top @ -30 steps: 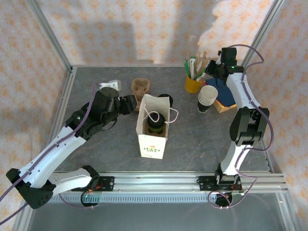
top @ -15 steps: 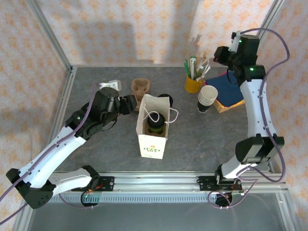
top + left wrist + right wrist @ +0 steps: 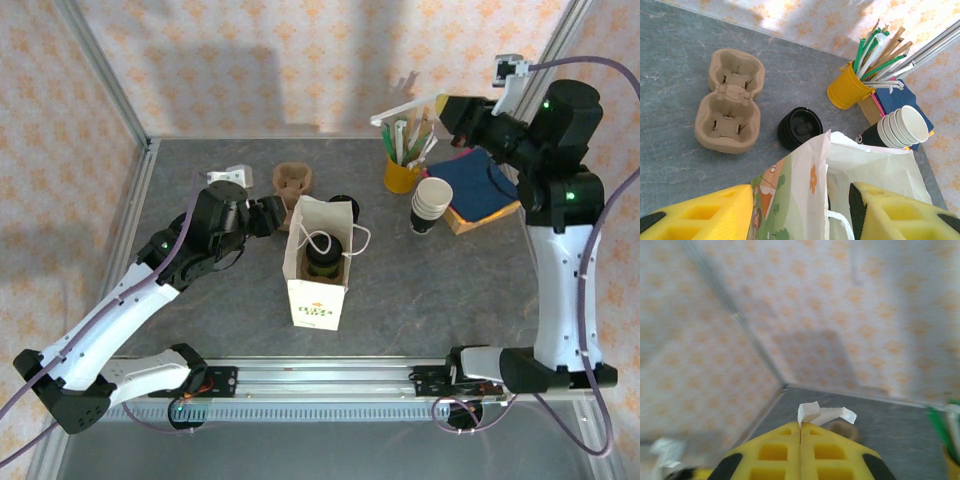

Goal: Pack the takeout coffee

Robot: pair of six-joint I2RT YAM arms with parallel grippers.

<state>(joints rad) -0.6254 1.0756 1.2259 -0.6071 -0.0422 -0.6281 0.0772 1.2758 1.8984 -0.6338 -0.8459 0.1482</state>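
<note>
Right pincer raised with white paper strip, takeout coffee round, black-lidded

Cup: your takeout coffee, round black lid on, body in shade
Pose: upright, as you see from above
Place: inside the open paper bag

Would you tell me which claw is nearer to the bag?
Left. The left claw is at the bag's left rim. The right claw is high up, drawn back from the yellow cup, shut on a straw.
</note>
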